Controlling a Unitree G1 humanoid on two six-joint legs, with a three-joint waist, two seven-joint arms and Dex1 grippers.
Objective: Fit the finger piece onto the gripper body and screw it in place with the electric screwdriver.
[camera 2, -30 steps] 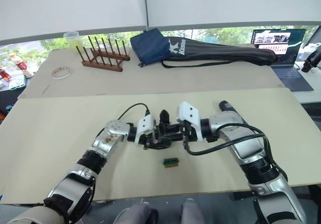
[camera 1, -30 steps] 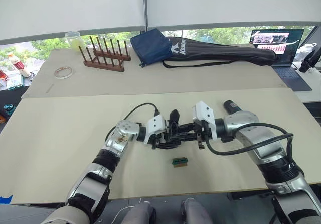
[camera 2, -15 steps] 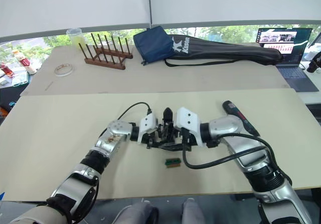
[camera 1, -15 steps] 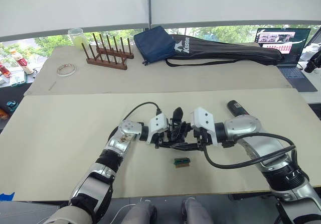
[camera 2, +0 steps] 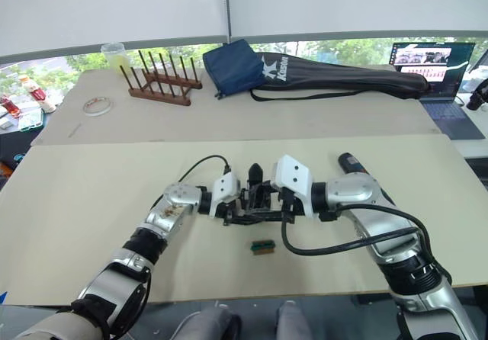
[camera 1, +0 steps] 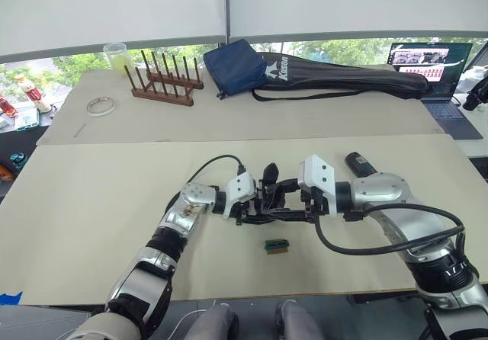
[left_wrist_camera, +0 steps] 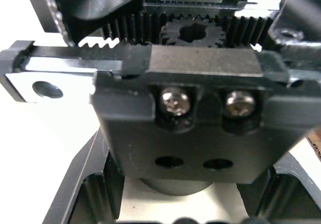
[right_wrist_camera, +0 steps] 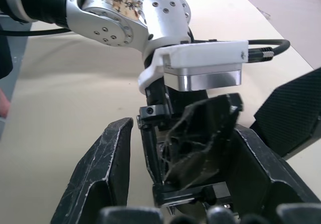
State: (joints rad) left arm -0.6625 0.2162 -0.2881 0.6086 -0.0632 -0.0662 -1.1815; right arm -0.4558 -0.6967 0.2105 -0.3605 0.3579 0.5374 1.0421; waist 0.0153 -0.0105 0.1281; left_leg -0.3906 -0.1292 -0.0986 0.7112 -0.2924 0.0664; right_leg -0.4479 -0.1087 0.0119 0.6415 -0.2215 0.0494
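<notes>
Ahead of me: a wooden peg rack (camera 1: 160, 81), tape roll (camera 1: 99, 106), navy pouch (camera 1: 235, 67), long black bag (camera 1: 343, 79), laptop (camera 1: 428, 65); near me, a tiny green block (camera 1: 276, 245).

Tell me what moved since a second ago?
Not much. The two tools stayed together at the gripper body, with the left tool holding it. The right tool opened partway. The green block, electric screwdriver and wooden rack stayed put.

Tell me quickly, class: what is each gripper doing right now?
Left gripper: shut on the gripper body.
Right gripper: open, its fingers either side of a black piece; whether it grips cannot be told.
</notes>
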